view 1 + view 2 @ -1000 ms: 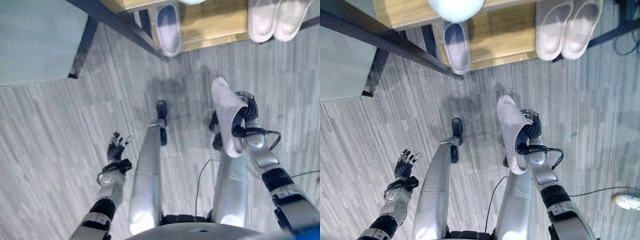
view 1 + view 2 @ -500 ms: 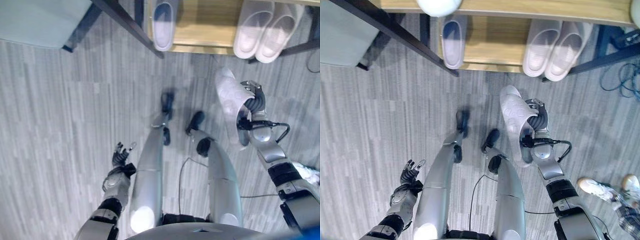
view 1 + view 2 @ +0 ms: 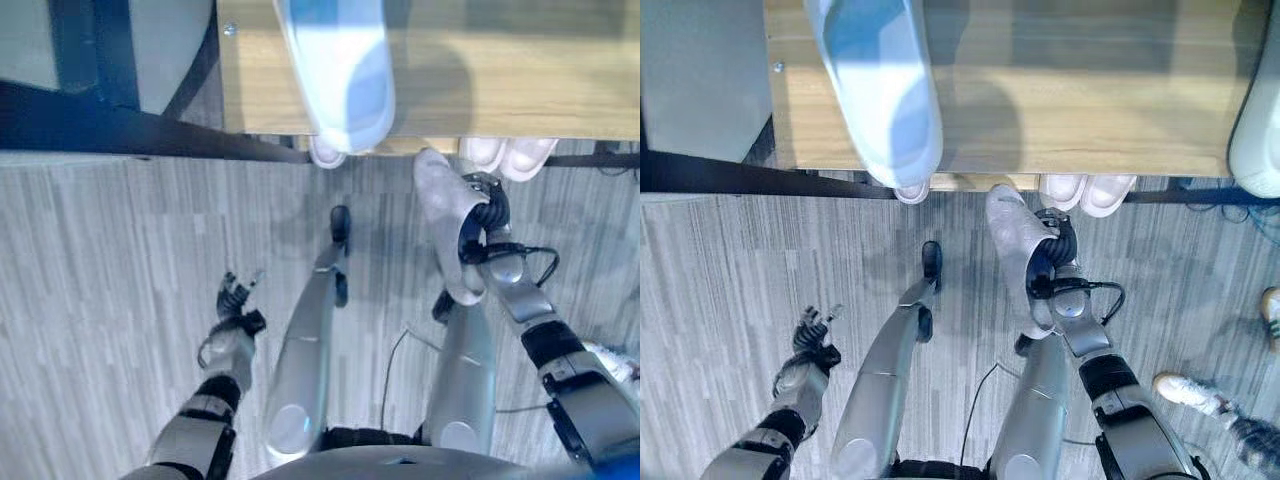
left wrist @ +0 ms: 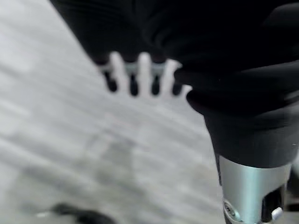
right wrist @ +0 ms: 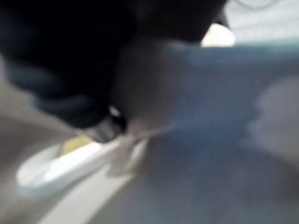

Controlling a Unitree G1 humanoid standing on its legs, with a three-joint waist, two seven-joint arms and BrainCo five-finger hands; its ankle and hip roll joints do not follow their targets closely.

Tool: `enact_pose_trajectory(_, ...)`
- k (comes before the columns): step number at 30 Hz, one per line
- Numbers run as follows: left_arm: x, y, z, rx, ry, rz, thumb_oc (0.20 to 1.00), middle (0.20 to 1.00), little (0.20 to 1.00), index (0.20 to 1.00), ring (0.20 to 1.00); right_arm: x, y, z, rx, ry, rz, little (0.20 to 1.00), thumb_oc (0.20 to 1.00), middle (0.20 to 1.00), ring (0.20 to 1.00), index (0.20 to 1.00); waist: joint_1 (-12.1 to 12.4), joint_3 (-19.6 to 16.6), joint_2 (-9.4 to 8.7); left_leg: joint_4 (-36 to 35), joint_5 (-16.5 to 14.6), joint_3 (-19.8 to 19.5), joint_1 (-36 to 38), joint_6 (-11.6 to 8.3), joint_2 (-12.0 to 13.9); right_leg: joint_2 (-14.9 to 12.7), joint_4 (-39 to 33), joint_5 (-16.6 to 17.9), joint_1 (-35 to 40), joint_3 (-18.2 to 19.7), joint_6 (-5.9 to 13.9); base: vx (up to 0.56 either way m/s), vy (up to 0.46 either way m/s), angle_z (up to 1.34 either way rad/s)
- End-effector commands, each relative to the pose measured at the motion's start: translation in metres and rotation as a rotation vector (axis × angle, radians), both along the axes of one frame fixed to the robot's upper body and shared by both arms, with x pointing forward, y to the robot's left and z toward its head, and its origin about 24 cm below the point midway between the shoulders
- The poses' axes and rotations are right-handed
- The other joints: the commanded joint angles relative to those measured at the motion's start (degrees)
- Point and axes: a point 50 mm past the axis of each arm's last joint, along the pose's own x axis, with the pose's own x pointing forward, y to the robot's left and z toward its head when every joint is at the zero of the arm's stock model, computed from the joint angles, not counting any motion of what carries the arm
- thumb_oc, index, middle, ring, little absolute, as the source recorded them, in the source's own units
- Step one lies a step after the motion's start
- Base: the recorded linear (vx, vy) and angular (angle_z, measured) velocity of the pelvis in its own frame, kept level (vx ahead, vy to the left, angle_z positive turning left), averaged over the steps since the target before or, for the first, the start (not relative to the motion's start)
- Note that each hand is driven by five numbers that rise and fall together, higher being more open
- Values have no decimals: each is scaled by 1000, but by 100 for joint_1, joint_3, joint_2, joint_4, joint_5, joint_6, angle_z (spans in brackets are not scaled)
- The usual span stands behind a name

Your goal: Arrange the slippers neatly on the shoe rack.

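Now the camera sits over the shoe rack, its front edge just past the right hand. That hand still clamps the slipper, long axis toe-first toward the rack. Left hand hangs low, fingers loosely spread.

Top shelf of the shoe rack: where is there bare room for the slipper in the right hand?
The wooden top shelf lies bare between the blue slipper and a pale slipper at its right edge. The right hand holds the grey slipper just below.
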Motion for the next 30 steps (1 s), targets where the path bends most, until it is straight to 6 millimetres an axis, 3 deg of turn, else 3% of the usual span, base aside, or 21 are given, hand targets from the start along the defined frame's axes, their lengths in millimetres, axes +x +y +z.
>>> enact_pose_trajectory(1,-35,-1,-20,17,68,20,1000,1000,1000,1000,1000,-5,-2,18,-41,-99,8,200,200,200,200,200,25,4,-80,-46,-392,-290,-218,-451,226,293,135,280,0,-411,-167,12,-265,112)
enact_pose_trajectory(9,-30,-7,-14,0,22,32,1000,1000,1000,1000,1000,-8,-4,21,-43,-129,-7,200,200,200,200,200,57,-15,-230,32,-389,-489,-472,-479,159,339,439,58,-182,-529,-240,-11,-46,10)
enact_pose_trajectory(17,-37,3,-19,-32,39,115,1000,1000,1000,1000,1000,-3,5,20,-25,-133,-15,200,200,200,200,200,136,-340,-375,490,-546,-677,-1100,-480,194,361,1035,-249,-766,-603,-353,10,-19,8)
enact_pose_trajectory(25,-40,11,-24,-93,64,236,1000,1000,1000,1000,1000,2,4,21,-51,-138,-72,200,200,200,200,200,154,-686,-515,1821,-1088,-867,-1797,-383,166,313,2350,-857,-1454,-564,-511,46,-11,8)
enact_pose_trajectory(30,-37,17,-25,-123,74,322,1000,1000,1000,1000,1000,10,-2,25,-37,-139,-138,200,200,200,200,200,168,-774,-546,2757,-1542,-922,-2071,-324,177,266,3178,-1354,-1748,-410,-742,71,-2,-5)
